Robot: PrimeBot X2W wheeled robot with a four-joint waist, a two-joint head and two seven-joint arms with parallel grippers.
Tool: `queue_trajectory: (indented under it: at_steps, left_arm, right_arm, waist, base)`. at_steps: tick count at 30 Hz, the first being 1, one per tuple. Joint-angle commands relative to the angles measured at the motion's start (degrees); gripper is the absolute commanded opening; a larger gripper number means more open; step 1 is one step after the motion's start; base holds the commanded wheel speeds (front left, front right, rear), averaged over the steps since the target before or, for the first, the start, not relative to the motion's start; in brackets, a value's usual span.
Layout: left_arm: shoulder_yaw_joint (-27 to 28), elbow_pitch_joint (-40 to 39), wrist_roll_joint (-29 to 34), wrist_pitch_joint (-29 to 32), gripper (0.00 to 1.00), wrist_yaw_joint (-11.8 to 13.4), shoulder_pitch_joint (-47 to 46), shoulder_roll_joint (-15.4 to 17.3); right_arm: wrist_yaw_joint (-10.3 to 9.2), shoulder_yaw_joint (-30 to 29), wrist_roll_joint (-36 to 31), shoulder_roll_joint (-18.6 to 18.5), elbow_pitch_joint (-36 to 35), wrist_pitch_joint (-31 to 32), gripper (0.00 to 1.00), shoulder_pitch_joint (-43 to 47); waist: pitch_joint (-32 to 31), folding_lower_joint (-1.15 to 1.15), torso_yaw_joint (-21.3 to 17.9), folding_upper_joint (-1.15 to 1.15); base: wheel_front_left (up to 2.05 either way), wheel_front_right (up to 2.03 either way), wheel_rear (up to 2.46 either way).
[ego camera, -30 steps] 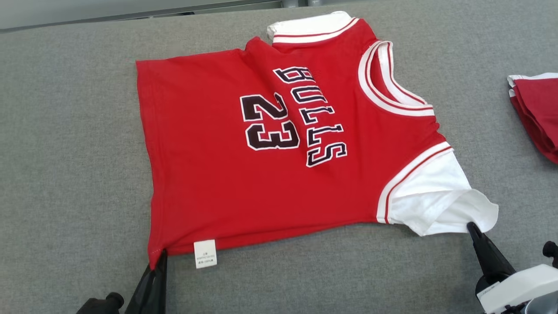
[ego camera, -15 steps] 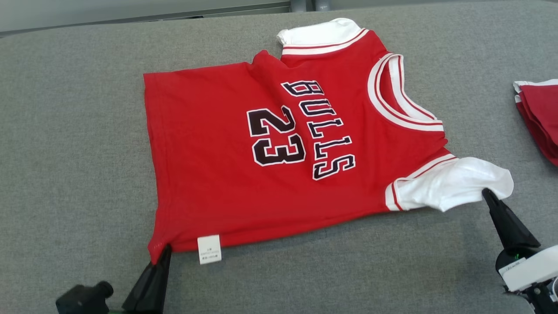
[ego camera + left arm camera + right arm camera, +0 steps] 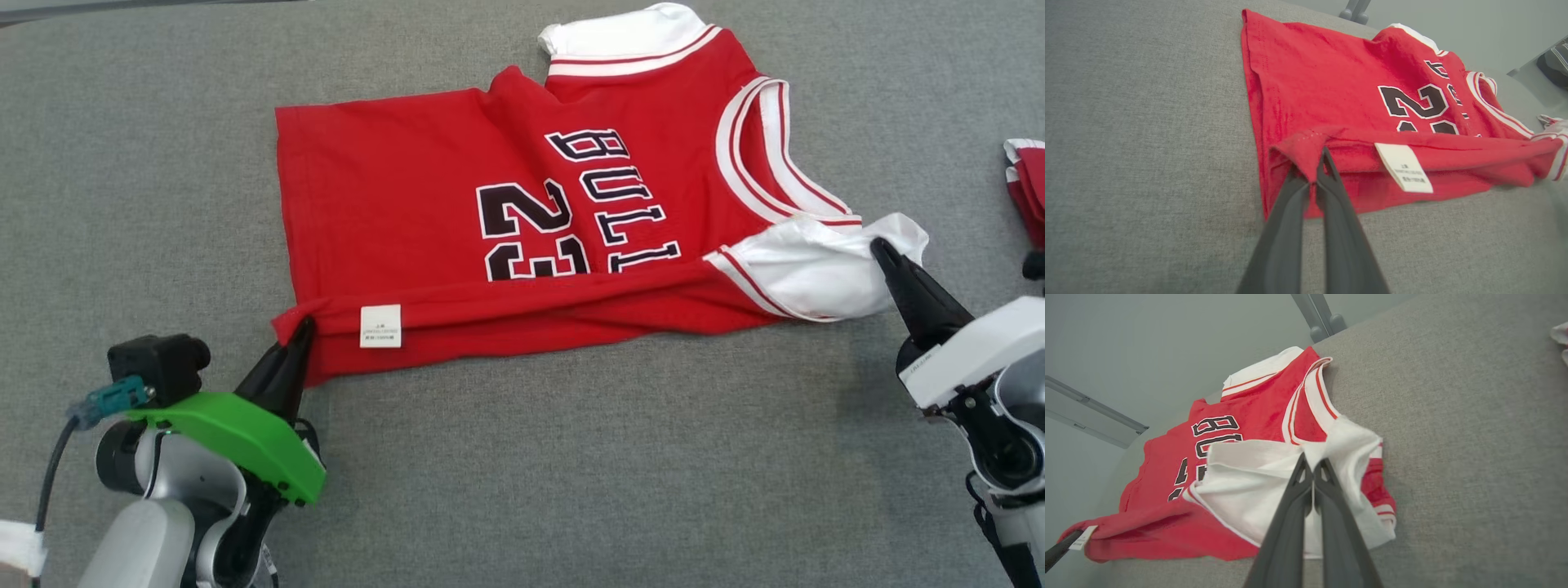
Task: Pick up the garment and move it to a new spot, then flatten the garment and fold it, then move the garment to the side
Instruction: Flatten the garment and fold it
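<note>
The garment (image 3: 424,188) is a red jersey with white sleeves, black "BULLS" and "23", lying on the grey table (image 3: 571,457). Its near edge is lifted and folded over toward the far side, covering the lower part of the print. My left gripper (image 3: 302,328) is shut on the near hem corner, beside the white label (image 3: 380,326); the left wrist view shows the red hem (image 3: 1306,143) pinched between the fingers. My right gripper (image 3: 880,247) is shut on the near white sleeve (image 3: 808,265); the right wrist view shows the sleeve (image 3: 1249,482) bunched at the fingertips.
A second red and white garment (image 3: 1030,188) lies at the table's right edge, also seen in the right wrist view as a garment edge (image 3: 1560,335). Grey table legs (image 3: 1318,318) stand beyond the far edge. Open grey cloth surface lies in front of the jersey.
Both grippers have carried the jersey's near edge away from me, folding it over the lower print. The sleeve has moved up with the right gripper. The head camera has shifted too.
</note>
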Motion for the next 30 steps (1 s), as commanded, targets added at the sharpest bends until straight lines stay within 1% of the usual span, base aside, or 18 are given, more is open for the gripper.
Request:
queue_trajectory:
  at_steps: [1,3,4,5,6,7,8,10,13,17,21,24,27,30]
  left_arm:
    - [-0.8,3.2,0.3,0.9,0.00,-0.2,-3.5,-0.7]
    - [-1.2,6.1,0.7,1.2,0.00,-0.4,-6.2,-1.2]
    - [-1.6,7.3,0.7,1.3,0.05,-0.7,-7.4,-1.5]
    - [-1.9,8.7,0.8,1.2,0.12,-0.9,-8.3,-1.9]
    - [-2.4,9.7,1.0,1.4,0.26,-1.2,-9.0,-2.1]
    - [-2.6,10.6,0.9,1.2,0.45,-1.6,-9.8,-2.5]
    - [-2.7,11.4,0.9,0.7,1.00,-1.8,-10.4,-2.7]
    - [-3.0,12.4,1.1,-0.2,1.00,-2.5,-11.5,-3.0]
    - [-2.4,12.6,1.1,-1.5,1.00,-2.0,-11.0,-3.4]
    - [-1.3,8.4,-0.3,-2.1,1.00,-0.8,-5.9,-2.7]
    - [-0.1,2.7,-1.4,-0.8,1.00,1.3,0.6,-1.2]
    - [0.5,0.6,-1.5,-0.1,1.00,2.8,3.4,-0.5]
    - [0.7,-0.2,-1.9,0.2,1.00,3.5,3.7,-0.8]
    - [1.2,0.3,-3.1,1.0,1.00,4.0,2.4,-1.4]
  right_arm:
    - [0.00,0.6,-1.3,0.5,2.1,0.2,0.00,-3.2]
    - [0.00,1.3,-2.1,1.0,4.2,0.0,0.00,-5.5]
    - [0.00,1.8,-2.7,1.0,5.2,0.0,0.00,-6.7]
    - [0.00,2.4,-3.2,0.9,6.3,0.0,0.00,-7.7]
    - [0.00,2.9,-4.0,0.7,7.2,-0.4,0.05,-8.6]
    - [0.00,3.4,-4.8,0.6,7.8,-1.0,0.40,-9.5]
    - [0.00,3.7,-5.2,0.8,8.5,-1.5,1.00,-10.1]
    - [0.00,4.2,-6.3,0.8,9.3,-3.1,1.00,-11.3]
    - [0.00,4.6,-7.6,0.1,8.8,-5.9,1.00,-11.6]
    - [0.00,5.2,-9.4,-1.8,5.0,-8.0,1.00,-7.6]
    - [0.01,5.1,-11.6,-4.9,0.6,-5.5,1.00,-2.2]
    - [0.00,3.7,-12.7,-5.8,-1.1,-3.2,1.00,0.9]
    - [0.00,3.0,-13.4,-5.5,-1.3,-1.2,1.00,2.0]
    - [0.00,4.3,-14.2,-5.1,-0.2,1.1,1.00,0.9]
  waist:
    - [1.0,0.00,0.6,0.44]
    - [1.4,0.00,0.6,0.44]
    - [1.6,0.00,0.5,0.44]
    - [1.8,0.00,0.5,0.44]
    - [1.9,0.00,0.5,0.44]
    - [2.0,0.00,0.5,0.44]
    - [2.0,0.00,0.5,0.44]
    - [2.0,0.00,0.5,0.44]
    - [1.6,0.00,0.5,0.44]
    - [1.0,0.00,0.3,0.44]
    - [1.3,0.00,-0.2,0.44]
    - [1.9,0.00,-0.3,0.44]
    - [2.6,0.00,-0.4,0.44]
    - [3.3,0.00,-0.4,0.44]
  base:
    - [0.00,0.00,0.00]
    - [0.00,0.00,0.00]
    - [0.00,0.00,0.00]
    - [0.00,0.00,0.00]
    - [0.00,0.00,0.00]
    - [0.00,0.00,0.00]
    - [0.00,0.00,0.00]
    - [0.00,0.00,0.00]
    - [0.00,0.00,0.00]
    - [0.00,0.00,0.00]
    - [0.00,0.00,0.00]
    - [0.00,0.00,0.00]
    - [0.00,0.00,0.00]
    - [0.00,0.00,0.00]
